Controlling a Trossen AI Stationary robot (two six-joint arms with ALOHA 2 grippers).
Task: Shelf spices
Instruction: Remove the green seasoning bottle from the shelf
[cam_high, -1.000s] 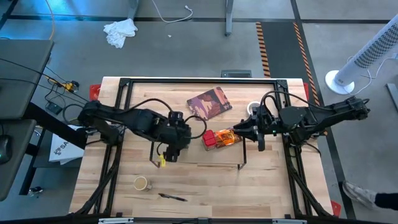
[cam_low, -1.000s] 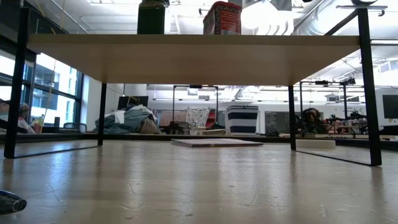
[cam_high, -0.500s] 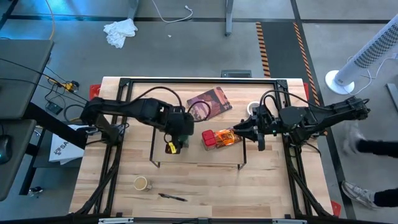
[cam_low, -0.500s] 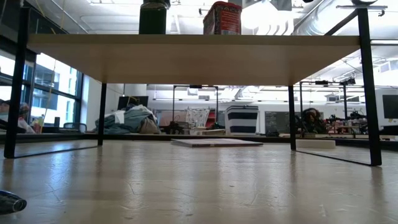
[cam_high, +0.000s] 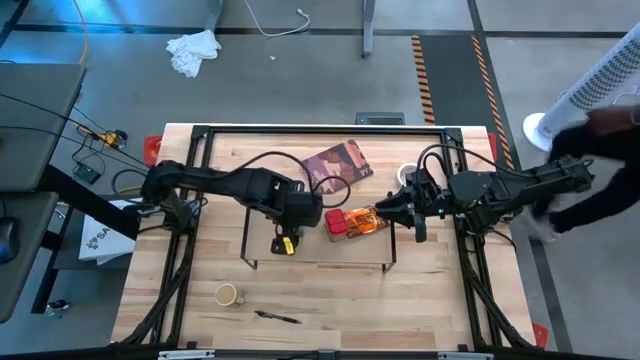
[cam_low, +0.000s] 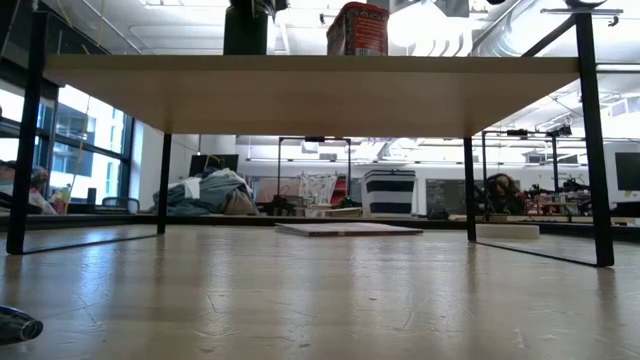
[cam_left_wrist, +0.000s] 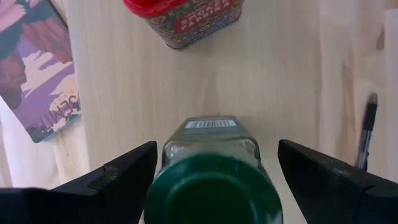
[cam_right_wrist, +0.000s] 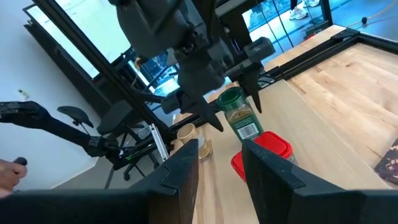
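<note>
The shelf stands mid-table. On its top board stand a green-lidded jar and a red tin. The brown-orange packet shows just right of the tin. My left gripper points down over the jar, open, with one finger on either side of the green lid. I see no touch. My right gripper hovers nearly level over the shelf's right end, by the packet, open with nothing between its fingers. A tan-topped jar stands on the table near the front left.
A printed card and a white tape roll lie behind the shelf. A pen lies near the table's front edge. A person is beside the table's right side, near a white fan.
My left gripper has moved down over the shelf, turning a little. Its open fingers now flank the green-lidded jar, which has stayed put. A person has come in at the right.
</note>
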